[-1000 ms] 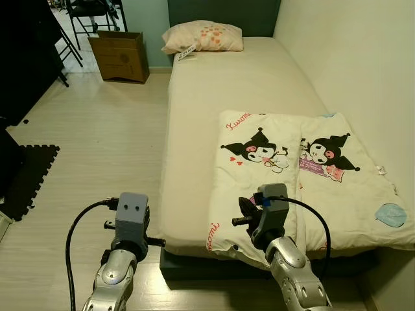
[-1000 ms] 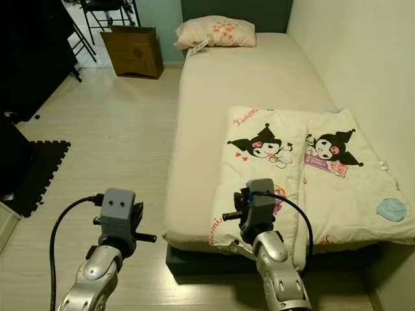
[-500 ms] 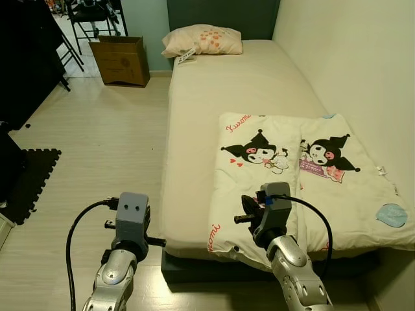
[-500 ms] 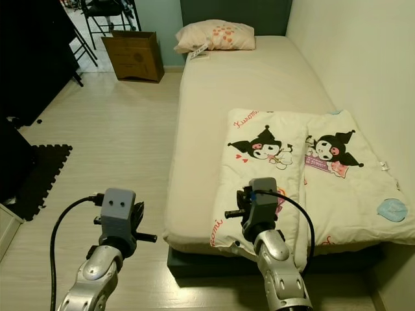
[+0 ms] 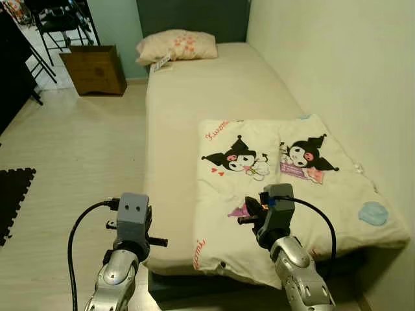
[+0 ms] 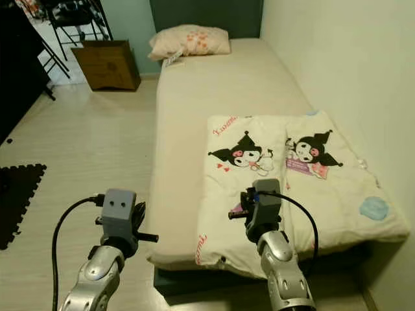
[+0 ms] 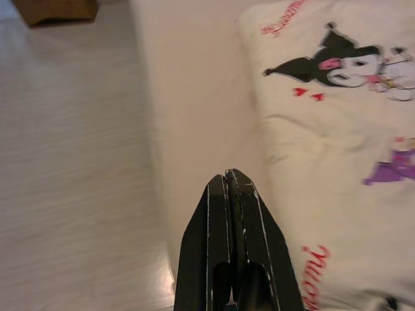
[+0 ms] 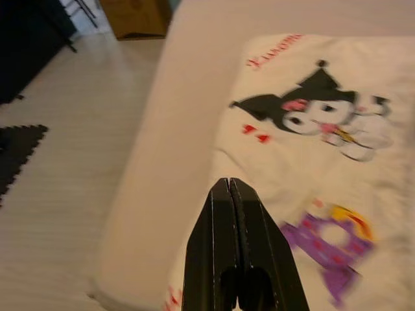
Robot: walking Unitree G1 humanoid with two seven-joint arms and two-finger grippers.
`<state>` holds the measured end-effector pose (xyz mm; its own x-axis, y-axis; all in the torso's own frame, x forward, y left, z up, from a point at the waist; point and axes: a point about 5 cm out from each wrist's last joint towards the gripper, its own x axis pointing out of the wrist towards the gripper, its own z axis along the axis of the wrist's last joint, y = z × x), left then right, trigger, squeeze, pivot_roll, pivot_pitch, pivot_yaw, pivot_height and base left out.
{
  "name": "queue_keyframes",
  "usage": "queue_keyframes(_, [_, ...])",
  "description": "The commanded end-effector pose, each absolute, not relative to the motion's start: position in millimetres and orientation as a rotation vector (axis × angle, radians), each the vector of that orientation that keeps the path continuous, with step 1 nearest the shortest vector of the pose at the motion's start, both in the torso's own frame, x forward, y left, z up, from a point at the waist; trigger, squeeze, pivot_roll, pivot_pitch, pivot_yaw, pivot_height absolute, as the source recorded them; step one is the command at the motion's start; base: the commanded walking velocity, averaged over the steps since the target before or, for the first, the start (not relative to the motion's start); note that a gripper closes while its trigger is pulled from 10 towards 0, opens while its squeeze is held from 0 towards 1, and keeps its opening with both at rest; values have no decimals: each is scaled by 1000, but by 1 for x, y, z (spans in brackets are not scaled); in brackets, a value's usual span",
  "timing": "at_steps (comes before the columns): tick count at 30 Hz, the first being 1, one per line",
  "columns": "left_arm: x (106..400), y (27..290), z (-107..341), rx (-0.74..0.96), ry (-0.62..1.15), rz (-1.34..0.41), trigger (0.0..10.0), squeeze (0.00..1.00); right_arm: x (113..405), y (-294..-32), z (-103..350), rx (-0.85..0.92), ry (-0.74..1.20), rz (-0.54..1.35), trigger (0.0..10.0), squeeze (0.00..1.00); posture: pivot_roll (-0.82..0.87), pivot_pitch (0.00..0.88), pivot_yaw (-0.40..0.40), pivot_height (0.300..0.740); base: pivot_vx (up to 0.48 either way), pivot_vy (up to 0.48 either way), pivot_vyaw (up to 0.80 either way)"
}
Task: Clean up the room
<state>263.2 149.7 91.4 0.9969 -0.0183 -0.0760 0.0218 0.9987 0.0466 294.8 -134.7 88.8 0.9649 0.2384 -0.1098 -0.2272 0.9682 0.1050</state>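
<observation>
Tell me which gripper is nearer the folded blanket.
Right. The right gripper hangs over the blanket near its front edge. The left gripper is off the blanket's side, above the edge of the bed by the floor.

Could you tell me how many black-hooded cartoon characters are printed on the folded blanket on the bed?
2 clearly: one character on the blanket's left folded half, another character on its right half beside the wall. More may be hidden in the folds.
</observation>
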Motion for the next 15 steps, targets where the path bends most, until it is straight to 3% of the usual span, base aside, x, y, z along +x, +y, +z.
queue_keyframes(1, [262, 151, 87, 48, 94, -16, 10000, 0, 292, -132, 83, 97, 140, 242, 10000, 0, -80, 123, 32, 740, 251, 0, 0])
queue_keyframes(15, [261, 152, 88, 57, 83, -12, 10000, 0, 290, -130, 82, 109, 139, 251, 10000, 0, -73, 127, 34, 740, 0, 0, 0])
